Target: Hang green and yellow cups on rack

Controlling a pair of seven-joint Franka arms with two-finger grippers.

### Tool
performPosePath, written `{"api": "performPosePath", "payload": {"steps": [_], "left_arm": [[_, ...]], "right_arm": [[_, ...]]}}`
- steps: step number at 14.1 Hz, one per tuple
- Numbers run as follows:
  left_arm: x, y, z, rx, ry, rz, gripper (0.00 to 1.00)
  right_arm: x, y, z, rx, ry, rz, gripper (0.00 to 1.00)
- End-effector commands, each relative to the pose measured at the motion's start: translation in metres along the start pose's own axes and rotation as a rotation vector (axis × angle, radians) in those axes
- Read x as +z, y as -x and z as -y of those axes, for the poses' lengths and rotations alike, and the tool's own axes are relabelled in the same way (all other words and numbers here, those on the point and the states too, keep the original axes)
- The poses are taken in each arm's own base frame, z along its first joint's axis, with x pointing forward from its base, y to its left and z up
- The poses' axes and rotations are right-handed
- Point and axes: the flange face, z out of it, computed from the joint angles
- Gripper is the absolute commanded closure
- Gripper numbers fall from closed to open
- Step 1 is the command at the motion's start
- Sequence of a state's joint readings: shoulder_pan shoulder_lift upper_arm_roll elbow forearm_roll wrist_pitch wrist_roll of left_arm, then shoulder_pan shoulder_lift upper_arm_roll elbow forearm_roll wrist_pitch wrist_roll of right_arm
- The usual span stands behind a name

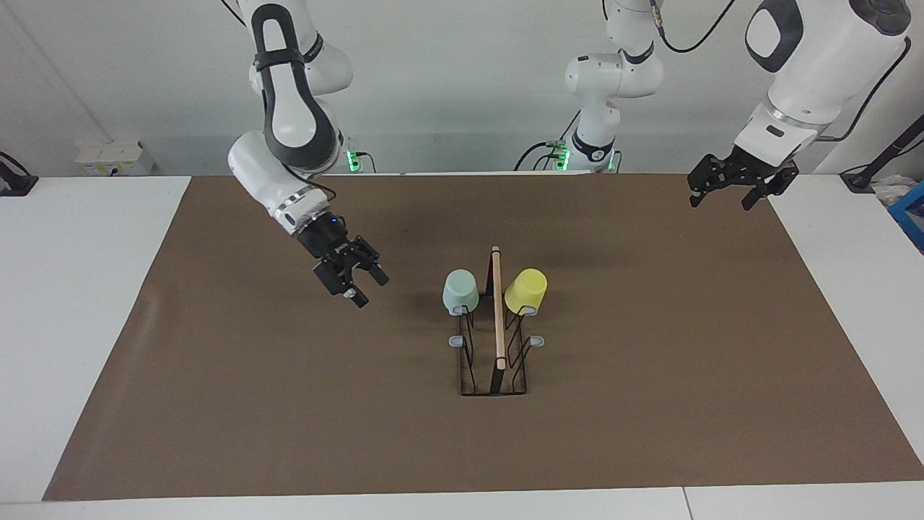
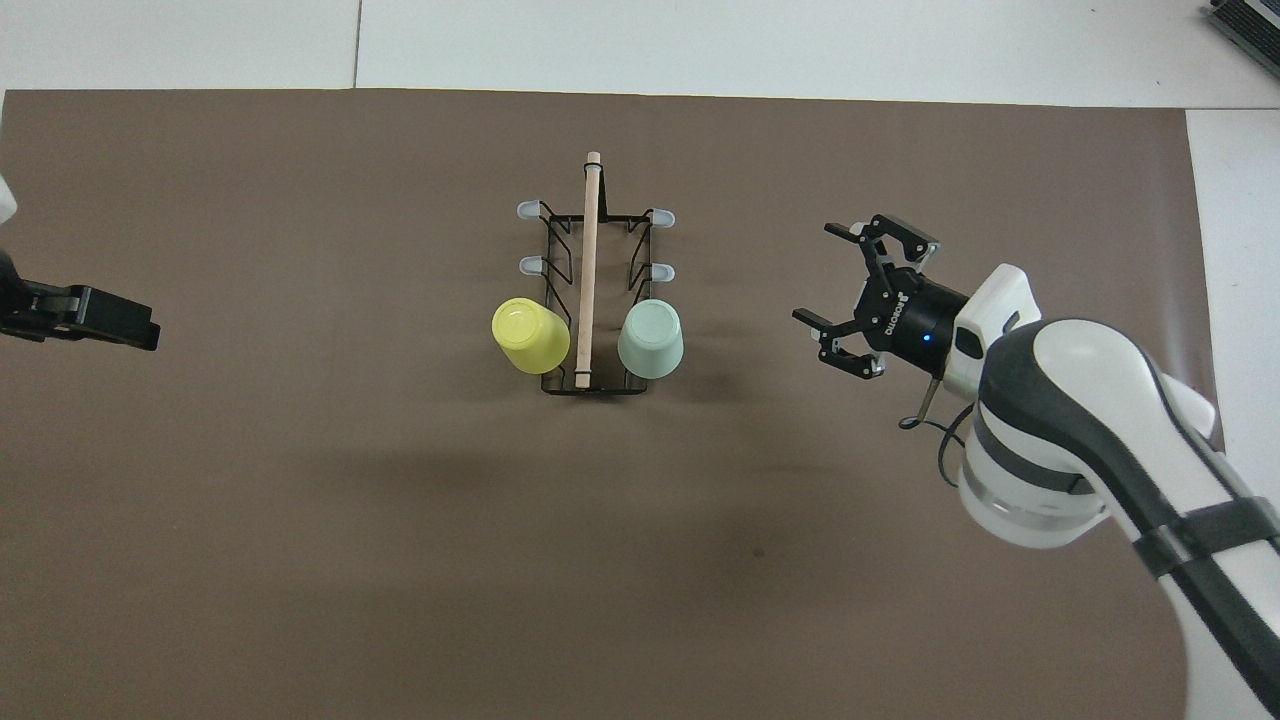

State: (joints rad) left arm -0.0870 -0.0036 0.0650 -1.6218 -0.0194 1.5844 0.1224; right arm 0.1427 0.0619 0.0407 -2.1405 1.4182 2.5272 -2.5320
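while both cups (image 1: pixel 460 290) hang on the rack (image 1: pixel 495 361), each tool (image 1: pixel 363 285) gapes empty.

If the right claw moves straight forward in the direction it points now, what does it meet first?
Probably only the brown mat. The open right claw points down and slantwise, passing farther from the robots than the green cup on the rack, though depth is uncertain.
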Motion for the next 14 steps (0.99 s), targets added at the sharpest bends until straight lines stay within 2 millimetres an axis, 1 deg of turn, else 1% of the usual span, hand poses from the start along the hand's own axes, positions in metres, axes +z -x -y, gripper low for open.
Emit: {"api": "performPosePath", "payload": {"steps": [1, 2, 4, 5, 8, 10, 12, 14], "left_arm": [[-0.001, 0.008, 0.000, -0.010, 0.010, -0.014, 0.00], [-0.001, 0.008, 0.000, -0.010, 0.010, -0.014, 0.00], [-0.001, 0.008, 0.000, -0.010, 0.010, -0.014, 0.00], [-0.001, 0.008, 0.000, -0.010, 0.010, -0.014, 0.00], [-0.001, 0.008, 0.000, -0.010, 0.009, -0.013, 0.00], [-0.001, 0.008, 0.000, -0.010, 0.010, -0.014, 0.00], [-0.001, 0.008, 0.000, -0.010, 0.010, -0.014, 0.00], [-0.001, 0.008, 0.000, -0.010, 0.010, -0.014, 0.00]], "right_arm": [[-0.038, 0.009, -0.040, 0.026, -0.172, 0.025, 0.00], [-0.055, 0.002, -0.050, 0.078, -0.232, 0.049, 0.00], [-0.085, -0.020, -0.056, 0.166, -0.263, 0.123, 0.00], [-0.097, -0.029, -0.056, 0.211, -0.291, 0.160, 0.00], [-0.121, -0.046, -0.049, 0.383, -0.364, 0.273, 0.00], [-0.130, -0.053, -0.048, 0.441, -0.367, 0.336, 0.00], [-0.134, -0.057, -0.050, 0.476, -0.378, 0.390, 0.00], [-0.136, -0.055, -0.049, 0.488, -0.396, 0.458, 0.00]]}}
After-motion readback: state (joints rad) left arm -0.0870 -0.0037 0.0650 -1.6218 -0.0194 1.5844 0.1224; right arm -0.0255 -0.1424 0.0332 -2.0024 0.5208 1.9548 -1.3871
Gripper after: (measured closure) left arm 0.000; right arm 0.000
